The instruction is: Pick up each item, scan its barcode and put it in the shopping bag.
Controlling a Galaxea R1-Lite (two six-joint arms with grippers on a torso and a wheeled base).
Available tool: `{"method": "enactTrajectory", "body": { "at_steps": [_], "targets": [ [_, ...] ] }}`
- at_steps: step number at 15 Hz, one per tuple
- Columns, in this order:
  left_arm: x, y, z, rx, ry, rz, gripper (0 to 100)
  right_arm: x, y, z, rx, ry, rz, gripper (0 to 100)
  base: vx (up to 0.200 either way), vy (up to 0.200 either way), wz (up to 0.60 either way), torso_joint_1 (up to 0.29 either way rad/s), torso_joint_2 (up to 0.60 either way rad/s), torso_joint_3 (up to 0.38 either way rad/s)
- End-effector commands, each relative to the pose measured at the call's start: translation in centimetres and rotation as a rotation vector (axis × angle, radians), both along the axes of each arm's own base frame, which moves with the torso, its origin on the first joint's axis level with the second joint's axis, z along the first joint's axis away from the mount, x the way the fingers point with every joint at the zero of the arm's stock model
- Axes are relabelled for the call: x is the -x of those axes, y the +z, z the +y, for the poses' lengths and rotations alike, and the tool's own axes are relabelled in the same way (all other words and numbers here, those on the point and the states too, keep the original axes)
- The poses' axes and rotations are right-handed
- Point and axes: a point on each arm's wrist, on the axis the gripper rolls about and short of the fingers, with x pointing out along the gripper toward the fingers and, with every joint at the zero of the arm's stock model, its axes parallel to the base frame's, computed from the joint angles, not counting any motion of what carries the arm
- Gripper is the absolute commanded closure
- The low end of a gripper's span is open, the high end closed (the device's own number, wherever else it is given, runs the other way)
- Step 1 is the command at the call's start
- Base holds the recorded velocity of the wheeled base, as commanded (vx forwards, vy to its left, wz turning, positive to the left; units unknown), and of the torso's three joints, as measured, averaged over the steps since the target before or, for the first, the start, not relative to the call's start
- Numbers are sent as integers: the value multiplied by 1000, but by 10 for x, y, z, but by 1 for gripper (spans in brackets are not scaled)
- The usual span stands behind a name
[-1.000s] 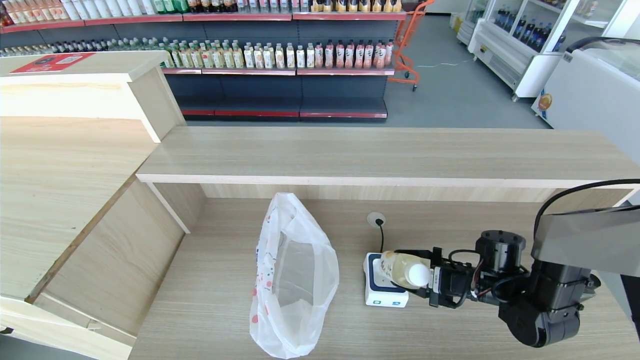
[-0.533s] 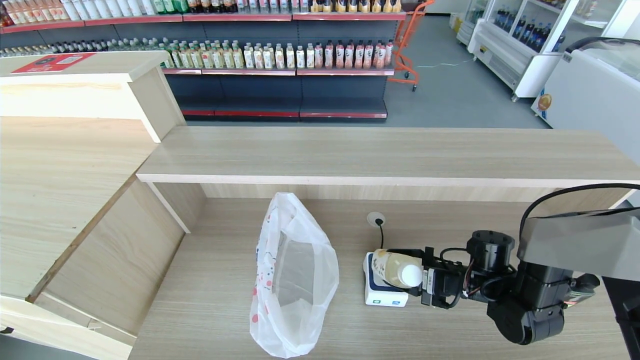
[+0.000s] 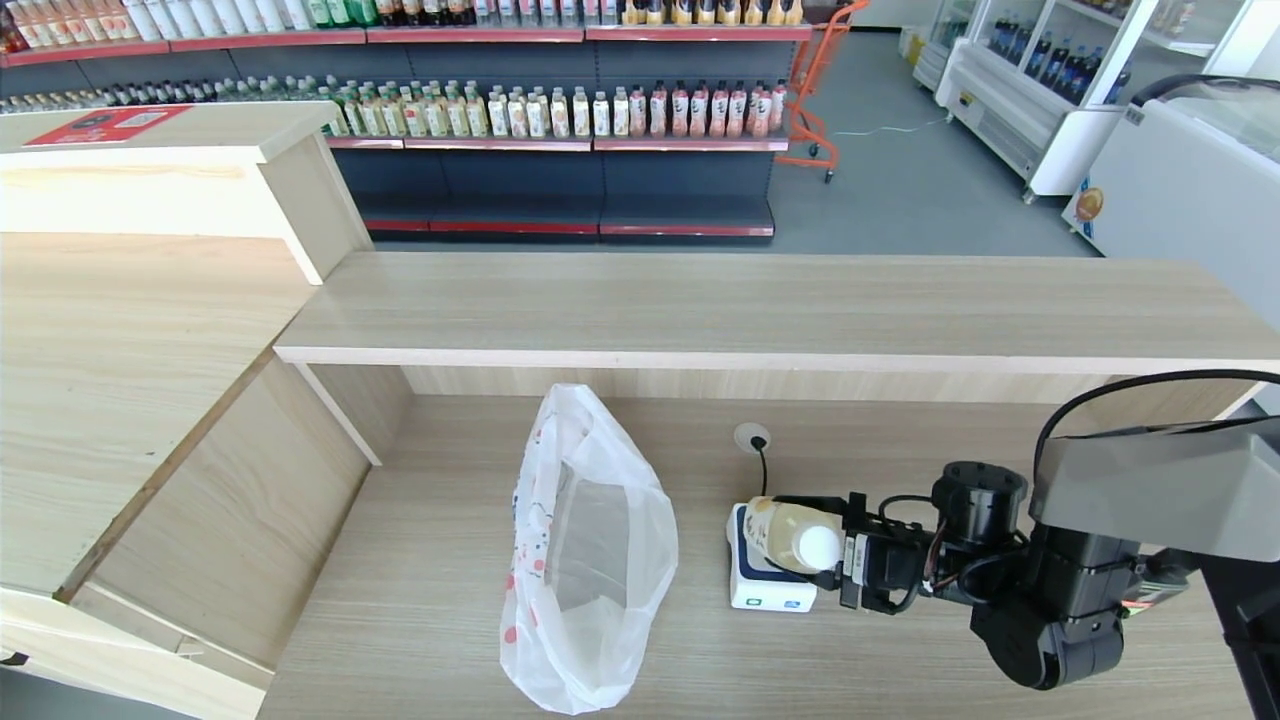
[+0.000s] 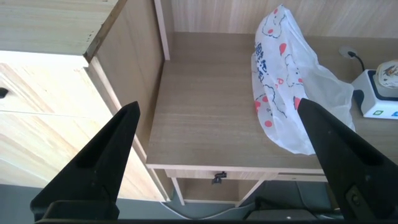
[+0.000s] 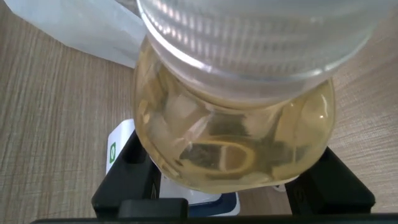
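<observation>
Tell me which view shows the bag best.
Head view: the whole bag lies on the counter, seen from above. The left wrist view shows the bag side-on; the right wrist view catches a corner.

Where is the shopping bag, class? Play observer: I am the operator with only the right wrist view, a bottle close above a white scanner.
Observer: The shopping bag rests on the counter, on the robot's left of the scanner, apart from it.
Operator: Is the left pincer free?
Observer: Yes: the left pincer is open and empty.
Operator: Is the scanner wired?
Observer: A black cable runs from it to a round counter port.
</observation>
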Motion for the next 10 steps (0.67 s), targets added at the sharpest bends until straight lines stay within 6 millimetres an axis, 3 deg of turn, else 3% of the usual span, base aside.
{"method": "enactTrajectory", "body": {
  "at_steps": [1, 4, 5, 7, 8, 10],
  "targets": [
    [0, 0, 0, 0, 0, -1, 0, -1, 10, 0, -23, -5, -14, 100, 0, 0, 0, 0, 0, 0],
    [0, 0, 0, 0, 0, 1, 0, 5, 52, -7, -155, -51, 84, 100, 0, 0, 0, 0, 0, 0],
    [0, 0, 0, 0, 0, -1, 0, 13, 83, -9, -246, -90, 135, 100, 0, 0, 0, 0, 0, 0],
    [0, 0, 0, 0, 0, -1, 0, 30, 115, -9, -370, -201, 231, 100, 0, 0, 0, 0, 0, 0],
    [0, 0, 0, 0, 0, -1, 0, 45, 123, -4, -429, -255, 331, 100, 0, 0, 0, 0, 0, 0],
    [0, 0, 0, 0, 0, -1, 0, 71, 118, 9, -492, -353, 540, 100, 0, 0, 0, 0, 0, 0]
  ]
}}
